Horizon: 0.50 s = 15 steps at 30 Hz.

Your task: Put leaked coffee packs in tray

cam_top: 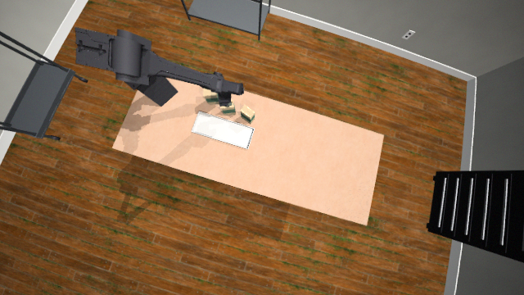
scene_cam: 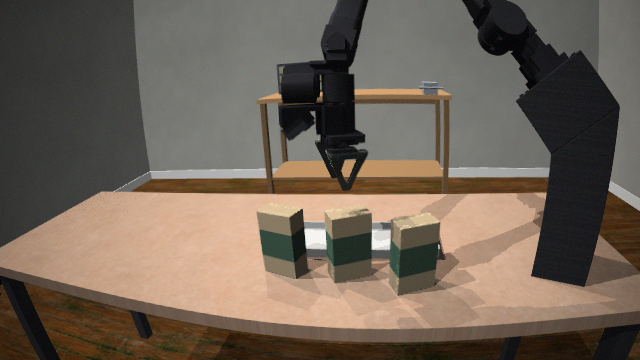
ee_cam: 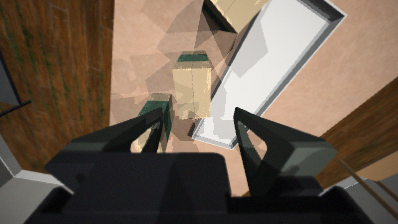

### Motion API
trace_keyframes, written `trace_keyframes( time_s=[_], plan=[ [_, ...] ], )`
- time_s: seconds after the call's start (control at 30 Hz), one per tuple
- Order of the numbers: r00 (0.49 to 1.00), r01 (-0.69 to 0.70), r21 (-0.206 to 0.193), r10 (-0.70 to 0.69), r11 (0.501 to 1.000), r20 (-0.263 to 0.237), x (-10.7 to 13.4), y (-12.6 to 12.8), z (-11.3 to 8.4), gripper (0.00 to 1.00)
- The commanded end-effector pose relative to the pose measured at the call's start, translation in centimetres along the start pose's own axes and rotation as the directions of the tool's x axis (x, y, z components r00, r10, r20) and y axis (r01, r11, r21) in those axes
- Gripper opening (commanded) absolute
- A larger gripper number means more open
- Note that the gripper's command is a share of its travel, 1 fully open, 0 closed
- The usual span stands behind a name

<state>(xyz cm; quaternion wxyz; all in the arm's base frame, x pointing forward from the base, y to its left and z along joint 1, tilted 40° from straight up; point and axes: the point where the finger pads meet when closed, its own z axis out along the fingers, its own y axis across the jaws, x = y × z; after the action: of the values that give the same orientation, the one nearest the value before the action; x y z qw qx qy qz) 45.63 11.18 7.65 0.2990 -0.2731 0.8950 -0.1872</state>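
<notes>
Three tan coffee packs with a green band stand upright in a row on the table: the left pack (scene_cam: 281,240), the middle pack (scene_cam: 348,243) and the right pack (scene_cam: 414,252). The white tray (scene_cam: 380,239) lies just behind them, and nothing is in it in the top view (cam_top: 223,129). My gripper (scene_cam: 345,185) hangs open and empty well above the row, roughly over the middle pack, touching nothing. In the wrist view my open fingers frame one pack (ee_cam: 192,90) far below. A second pack (ee_cam: 155,125) is partly hidden by the left finger.
The arm's dark base column (scene_cam: 570,170) stands on the table at the right of the packs. A wooden shelf unit (scene_cam: 355,135) stands behind the table. The table's front edge runs close to the packs.
</notes>
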Motion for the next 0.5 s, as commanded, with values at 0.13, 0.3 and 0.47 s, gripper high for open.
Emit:
trace_keyframes(
  time_s=[0.13,0.3,0.47],
  plan=[
    [0.999,0.034,-0.003,-0.034,0.999,-0.009,0.1,0.2,0.6,0.78],
    [0.999,0.028,-0.003,-0.028,1.0,-0.015,0.4,0.0,2.5,0.78],
    [0.999,0.029,-0.003,-0.029,1.0,-0.018,0.5,0.1,4.6,0.78]
  ],
)
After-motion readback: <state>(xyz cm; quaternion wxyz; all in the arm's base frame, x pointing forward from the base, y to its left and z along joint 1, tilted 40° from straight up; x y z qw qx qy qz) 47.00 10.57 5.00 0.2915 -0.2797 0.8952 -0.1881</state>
